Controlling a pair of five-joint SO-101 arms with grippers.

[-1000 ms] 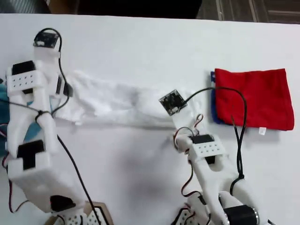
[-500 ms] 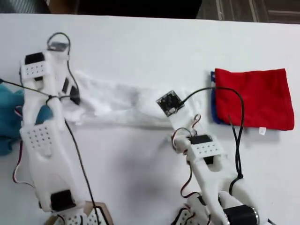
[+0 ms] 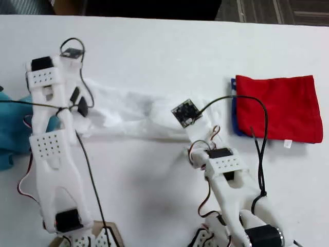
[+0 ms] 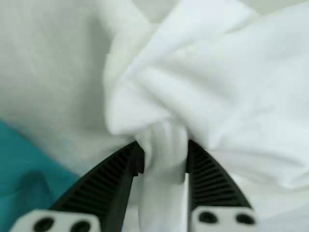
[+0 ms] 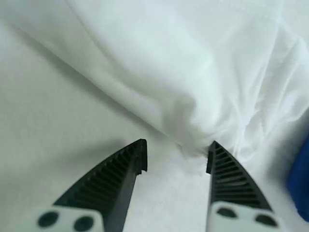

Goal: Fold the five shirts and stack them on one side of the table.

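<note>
Since a second ago the left arm has swung slightly inward, dragging one end of the crumpled white cotton shirt (image 3: 133, 116), which lies mid-table; folding is judged under way. The left gripper (image 4: 163, 159) is narrow, clamped on bunched white fabric. The right gripper (image 5: 176, 153) stands wide at the shirt's hem, holding nothing.

Over the last 1 s the left arm (image 3: 49, 149) swings toward the white shirt (image 3: 133, 113), and its wrist now sits over the shirt end nearest that arm. The left gripper (image 4: 162, 162), clamped on that end, draws it slightly inward. The teal shirt (image 3: 10, 131) beyond that end is more exposed.
</note>
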